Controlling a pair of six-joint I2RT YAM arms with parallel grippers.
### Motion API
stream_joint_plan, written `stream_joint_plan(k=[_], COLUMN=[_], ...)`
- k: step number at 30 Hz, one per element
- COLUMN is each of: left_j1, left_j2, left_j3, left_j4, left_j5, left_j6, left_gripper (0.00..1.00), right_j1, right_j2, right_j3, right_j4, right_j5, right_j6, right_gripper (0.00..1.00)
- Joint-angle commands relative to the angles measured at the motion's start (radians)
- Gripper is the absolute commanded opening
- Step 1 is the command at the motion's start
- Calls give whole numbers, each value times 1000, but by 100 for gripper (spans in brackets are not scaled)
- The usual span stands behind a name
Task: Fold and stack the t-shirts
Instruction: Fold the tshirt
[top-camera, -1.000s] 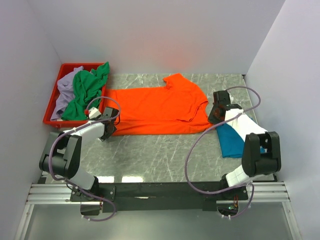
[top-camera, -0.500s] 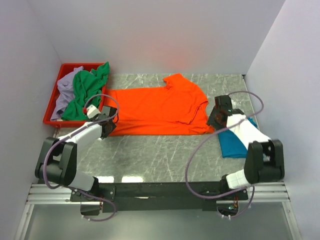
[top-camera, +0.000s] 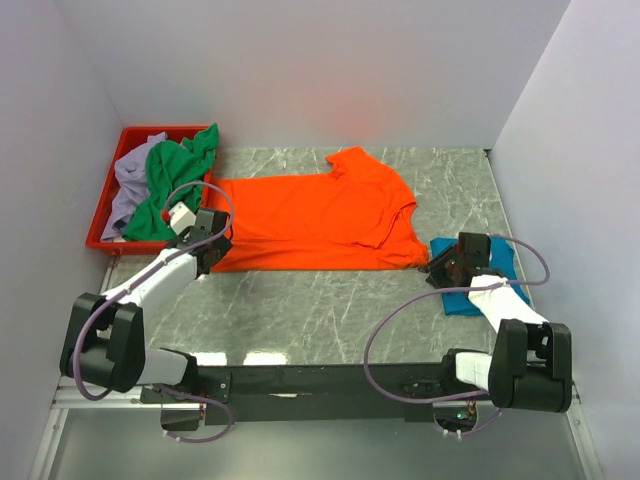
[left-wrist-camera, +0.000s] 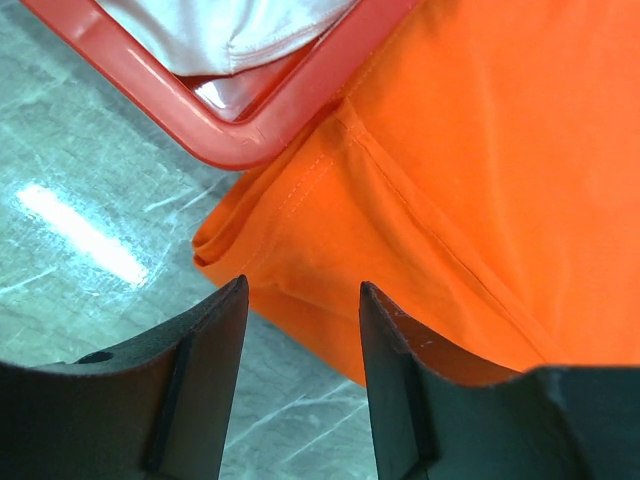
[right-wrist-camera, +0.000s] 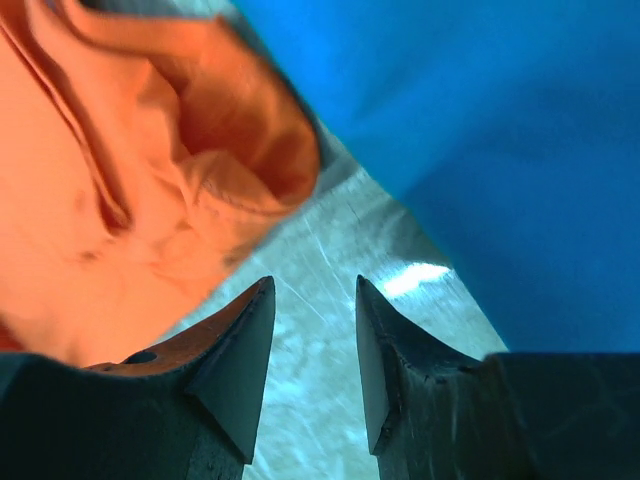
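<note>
The left arm (top-camera: 150, 282) is seen stretched forward and inward from its base, with the left gripper (left-wrist-camera: 300, 292) tipped downward and its jaws set apart, closed on nothing. The right arm (top-camera: 497, 300) is drawn in nearer its base, with the right gripper (right-wrist-camera: 313, 288) held low and its jaws likewise parted, holding nothing.

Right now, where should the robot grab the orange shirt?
Probably its near corners, from the near side. The orange t-shirt lies flat, so only edges can be pinched: the left gripper at the doubled corner beside the red tray, the right gripper at the bunched corner by the teal t-shirt.
</note>
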Motion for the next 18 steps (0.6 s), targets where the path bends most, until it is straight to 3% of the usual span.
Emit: stream_joint_plan(k=[1,10,18], left_j1=[-3,-3,-3], left_j2=[-13,47,36], left_j3=[13,8,-21], left_j4=[34,60,32], left_j5=[22,45,28], left_j6=[22,13,-3], left_gripper=[54,53,57], right_j1=[-23,-26,-26], right_j2=[-21,85,119], right_j3=[-11,-21,2], right_j4=[153,265,241], right_j5=[-48,-56,-22], right_j6=[87,116,75], right_gripper=[45,44,45])
